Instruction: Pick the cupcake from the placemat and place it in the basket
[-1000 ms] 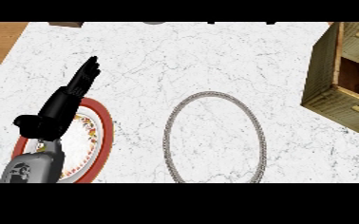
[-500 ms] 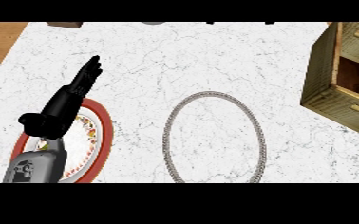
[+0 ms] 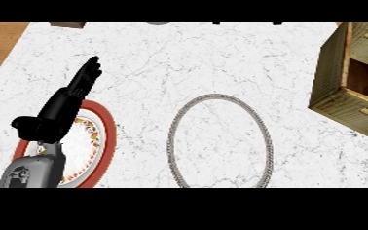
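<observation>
No cupcake shows anywhere in the head view, and I cannot make out a placemat. My left hand [image 3: 61, 109] reaches in from the lower left with its fingers straight and pointing away up the counter, holding nothing. It hovers over the far edge of a round plate [image 3: 106, 136] with a red rim and a patterned band. A thin grey ring [image 3: 215, 96] lies on the counter to the right of the hand, with only marble showing inside it. My right hand is out of view.
A wooden crate [image 3: 332, 78] with open compartments stands at the right edge. The white marble counter [image 3: 179, 53] ends at the upper left, where brown floor [image 3: 10, 36] shows. A small brown object [image 3: 68, 25] peeks in at the top.
</observation>
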You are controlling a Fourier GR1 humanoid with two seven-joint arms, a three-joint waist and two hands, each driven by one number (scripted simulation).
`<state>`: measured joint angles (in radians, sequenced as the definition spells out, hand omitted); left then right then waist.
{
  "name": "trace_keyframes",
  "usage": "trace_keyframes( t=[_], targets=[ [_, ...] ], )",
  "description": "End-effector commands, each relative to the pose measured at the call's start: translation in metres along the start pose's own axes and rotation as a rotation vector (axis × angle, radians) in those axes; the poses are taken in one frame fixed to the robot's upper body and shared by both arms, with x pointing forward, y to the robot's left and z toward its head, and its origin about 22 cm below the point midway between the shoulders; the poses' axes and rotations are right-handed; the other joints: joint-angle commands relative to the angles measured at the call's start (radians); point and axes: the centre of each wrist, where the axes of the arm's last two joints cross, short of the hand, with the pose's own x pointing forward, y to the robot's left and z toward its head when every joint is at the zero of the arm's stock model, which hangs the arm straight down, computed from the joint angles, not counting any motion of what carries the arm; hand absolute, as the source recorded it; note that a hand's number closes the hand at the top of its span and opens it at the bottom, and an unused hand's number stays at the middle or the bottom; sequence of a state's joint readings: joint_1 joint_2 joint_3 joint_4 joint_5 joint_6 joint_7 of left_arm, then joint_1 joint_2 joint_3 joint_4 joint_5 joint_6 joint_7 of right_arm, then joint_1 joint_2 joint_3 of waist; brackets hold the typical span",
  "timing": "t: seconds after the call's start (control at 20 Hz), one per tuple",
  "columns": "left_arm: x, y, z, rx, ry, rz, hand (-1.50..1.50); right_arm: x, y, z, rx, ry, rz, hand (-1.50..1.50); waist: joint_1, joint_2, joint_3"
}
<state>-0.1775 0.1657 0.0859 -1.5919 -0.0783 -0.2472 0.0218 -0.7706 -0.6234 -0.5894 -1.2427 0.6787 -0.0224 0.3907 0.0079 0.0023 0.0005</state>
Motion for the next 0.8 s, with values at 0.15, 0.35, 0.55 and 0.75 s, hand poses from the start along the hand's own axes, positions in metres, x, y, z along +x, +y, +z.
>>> trace_keyframes(
  t=[0.15, 0.35, 0.55, 0.75],
  targets=[
    [-0.005, -0.001, -0.004, 0.001, 0.015, -0.005, 0.0, -0.06, 0.009, -0.002, -0.144, -0.026, 0.007, 1.5, -0.005, 0.001, 0.0],
    [0.005, -0.004, -0.003, -0.01, -0.009, -0.007, 0.0, -0.048, 0.022, -0.021, -0.158, 0.016, -0.104, -1.5, 0.006, 0.001, 0.0],
    [0.004, -0.018, 0.0, -0.011, 0.013, -0.003, 0.0, -0.052, -0.006, -0.038, -0.132, -0.046, -0.056, -1.5, 0.004, 0.001, 0.0],
    [0.023, -0.009, -0.023, 0.001, 0.0, -0.006, 0.0, -0.055, -0.006, -0.043, -0.125, -0.072, -0.106, -1.5, 0.0, 0.001, 0.0]
  ],
)
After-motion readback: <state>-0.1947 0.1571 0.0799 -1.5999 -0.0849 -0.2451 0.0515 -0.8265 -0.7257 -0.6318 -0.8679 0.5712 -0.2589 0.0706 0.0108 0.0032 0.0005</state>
